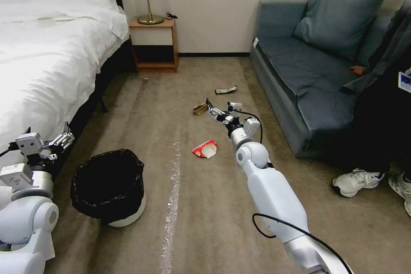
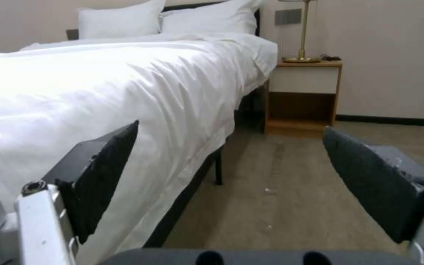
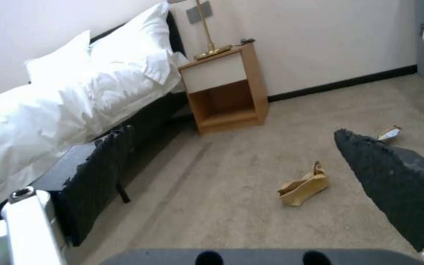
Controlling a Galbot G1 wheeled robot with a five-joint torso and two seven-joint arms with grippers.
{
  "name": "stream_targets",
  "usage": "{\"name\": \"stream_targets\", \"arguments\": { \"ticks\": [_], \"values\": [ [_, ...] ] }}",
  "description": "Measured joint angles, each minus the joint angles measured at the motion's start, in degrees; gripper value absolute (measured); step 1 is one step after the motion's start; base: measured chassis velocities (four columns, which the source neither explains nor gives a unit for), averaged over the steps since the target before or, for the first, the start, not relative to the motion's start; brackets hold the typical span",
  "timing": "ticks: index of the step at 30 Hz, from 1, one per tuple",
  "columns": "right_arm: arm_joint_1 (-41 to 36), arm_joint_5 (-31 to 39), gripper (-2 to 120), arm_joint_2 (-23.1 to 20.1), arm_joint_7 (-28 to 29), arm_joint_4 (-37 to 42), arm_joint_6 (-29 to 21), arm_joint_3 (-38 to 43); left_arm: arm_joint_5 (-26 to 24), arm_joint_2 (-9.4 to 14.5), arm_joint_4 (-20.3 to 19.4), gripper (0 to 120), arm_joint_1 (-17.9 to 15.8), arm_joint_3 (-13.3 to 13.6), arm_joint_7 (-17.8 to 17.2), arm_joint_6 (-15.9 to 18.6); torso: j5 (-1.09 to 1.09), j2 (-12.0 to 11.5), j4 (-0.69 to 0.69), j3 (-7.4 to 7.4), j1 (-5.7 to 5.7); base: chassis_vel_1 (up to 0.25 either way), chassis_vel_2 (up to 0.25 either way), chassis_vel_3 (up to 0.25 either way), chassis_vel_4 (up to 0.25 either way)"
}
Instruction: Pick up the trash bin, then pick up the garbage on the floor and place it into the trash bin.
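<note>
Right gripper (image 1: 212, 111) is held out over the carpet (image 1: 192, 231) at the end of the extended right arm, its jaws spread apart and empty, as seen in the right wrist view (image 3: 232, 162). Just beside it, at about 9 o'clock in the head view, the brown paper scrap (image 1: 200, 108) lies on the floor (image 3: 304, 185). At 1 o'clock from the gripper, the yellow-green foil wrapper (image 1: 225, 90) is seen near the sofa (image 1: 308, 77). At 6 o'clock, the red-and-white carton (image 1: 205, 149) lies closer to the robot. Well apart, at 8 o'clock, the trash bin (image 1: 108, 186) stands upright on the carpet with its black liner. Left gripper (image 1: 63, 140) is held beside the bed (image 1: 47, 64), jaws apart and empty (image 2: 232, 173).
</note>
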Motion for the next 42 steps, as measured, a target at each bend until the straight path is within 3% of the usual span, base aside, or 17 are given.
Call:
{"name": "stream_targets", "arguments": {
  "ticks": [15, 17, 18, 20, 21, 23, 26, 29, 39, 40, 41, 42],
  "values": [
    [-0.6, 0.1, 100, -0.2, 0.1, 1.0, -0.1, 0.7, -0.6, 0.5, 0.0, 100, 0.0, -0.2, -0.2, 0.0, -0.01, 0.0, 0.02, 0.00, 0.00, 0.000, 0.000, 0.000, 0.000],
    [-3.0, 0.4, 100, -1.3, 0.7, 4.5, -0.6, 3.3, -4.0, 3.7, -0.5, 100, -0.1, -1.9, -1.9, 0.3, -0.01, 0.0, 0.01, 0.00, 0.00, 0.000, 0.000, 0.000, 0.000],
    [-3.0, 0.4, 100, -1.3, 0.7, 4.5, -0.6, 3.3, -4.0, 3.7, -0.5, 100, -0.1, -1.9, -1.9, 0.3, -0.01, 0.0, 0.01, 0.00, 0.00, 0.000, 0.000, 0.000, 0.000],
    [-6.4, 0.9, 100, -2.8, 1.5, 9.5, -1.4, 7.0, -9.4, 8.5, -1.4, 100, -0.2, -4.5, -4.3, 0.9, 0.00, 0.0, -0.02, 0.00, 0.00, 0.000, 0.000, 0.000, 0.000],
    [-6.4, 0.9, 100, -2.8, 1.5, 9.5, -1.4, 7.0, -9.4, 8.5, -1.4, 100, -0.2, -4.5, -4.3, 0.9, 0.00, 0.0, -0.02, 0.00, 0.00, 0.000, 0.000, 0.000, 0.000],
    [-9.9, 1.4, 100, -4.3, 2.4, 14.5, -2.2, 10.7, -15.0, 13.5, -2.3, 100, -0.4, -7.1, -6.9, 1.5, 0.01, 0.0, -0.01, 0.00, 0.00, 0.000, 0.000, 0.000, 0.000],
    [-11.4, 1.7, 100, -4.9, 2.7, 16.7, -2.5, 12.3, -17.3, 15.7, -2.6, 100, -0.5, -8.2, -8.1, 1.8, 0.00, 0.0, 0.00, 0.00, 0.00, 0.000, 0.000, 0.000, 0.000],
    [-15.9, 2.3, 100, -6.9, 3.9, 23.3, -3.6, 17.2, -23.7, 21.5, -3.7, 100, -0.7, -11.4, -11.1, 2.5, 0.04, 0.0, -0.02, -0.01, 0.00, 0.000, 0.000, 0.000, 0.000],
    [-25.0, 3.7, 100, -10.9, 6.1, 36.6, -5.8, 27.0, -24.9, 22.5, -3.8, 100, -0.4, -11.8, -11.5, 2.7, 0.00, 0.0, -0.01, -0.01, 0.00, 0.000, 0.000, 0.000, 0.000],
    [-26.3, 3.9, 100, -11.5, 6.4, 38.5, -6.0, 28.4, -24.9, 22.7, -3.8, 100, 0.4, -11.9, -11.2, 2.6, 0.00, 0.0, -0.03, -0.01, 0.00, 0.000, 0.000, 0.000, 0.000],
    [-27.2, 4.1, 100, -12.0, 6.6, 39.6, -6.1, 29.1, -24.3, 23.2, -3.8, 100, 3.2, -11.8, -9.3, 2.5, 0.02, 0.0, -0.04, -0.02, 0.00, 0.000, 0.000, 0.000, 0.000],
    [-27.2, 4.1, 100, -12.0, 6.6, 39.6, -6.1, 29.1, -24.3, 23.2, -3.8, 100, 3.2, -11.8, -9.3, 2.5, 0.02, 0.0, -0.04, -0.02, 0.00, 0.000, 0.000, 0.000, 0.000]
  ]
}}
